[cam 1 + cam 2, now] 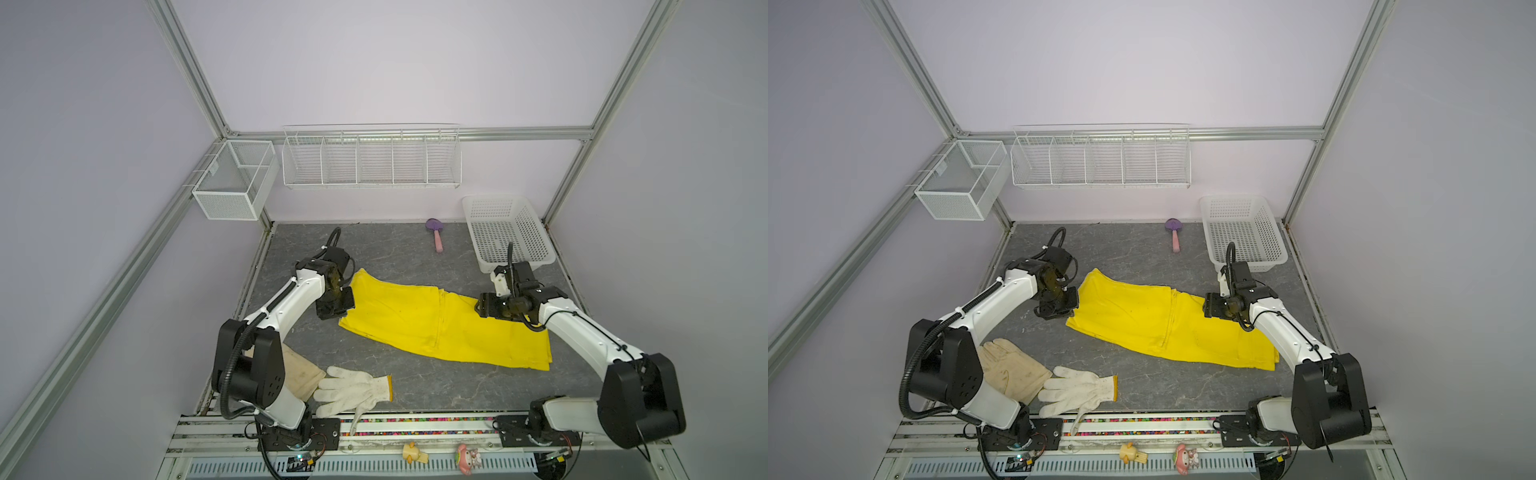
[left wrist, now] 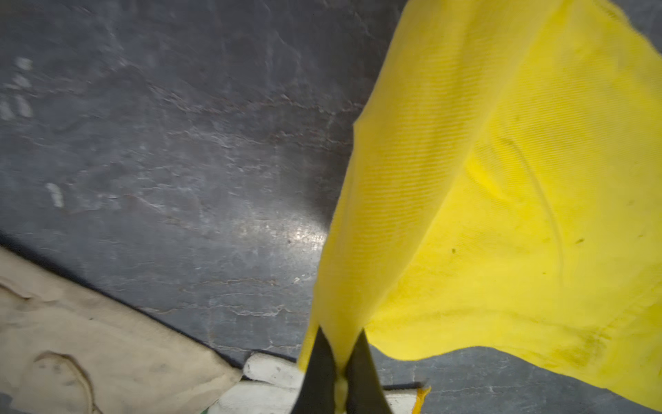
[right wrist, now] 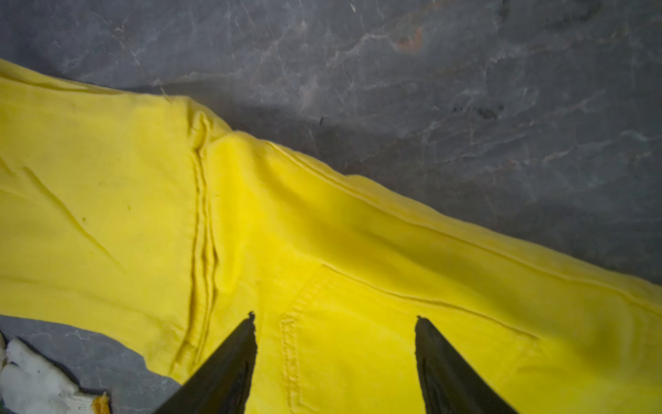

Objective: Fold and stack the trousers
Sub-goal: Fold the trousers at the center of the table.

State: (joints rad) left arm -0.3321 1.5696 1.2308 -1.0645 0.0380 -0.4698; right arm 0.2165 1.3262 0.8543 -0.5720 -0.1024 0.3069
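Observation:
The bright yellow trousers (image 1: pixel 436 324) (image 1: pixel 1158 320) lie folded along their length across the middle of the dark table. My left gripper (image 1: pixel 337 306) (image 1: pixel 1059 306) is at their left end. In the left wrist view it (image 2: pixel 340 331) is shut on a pinch of the trousers (image 2: pixel 501 215), and the cloth rises from the table towards the jaws. My right gripper (image 1: pixel 482 309) (image 1: pixel 1211 308) hovers over the far edge of the right half. In the right wrist view it (image 3: pixel 335 315) stands open above a pocket seam of the trousers (image 3: pixel 304 222), with nothing held.
An off-white knitted glove (image 1: pixel 353 388) and a cream glove (image 1: pixel 301 372) lie near the front left, by the left arm's base. A white plastic basket (image 1: pixel 507 237) stands at the back right. A pink-handled purple brush (image 1: pixel 435 237) lies at the back. A wire rack (image 1: pixel 370 160) and a mesh box (image 1: pixel 235 178) hang on the walls.

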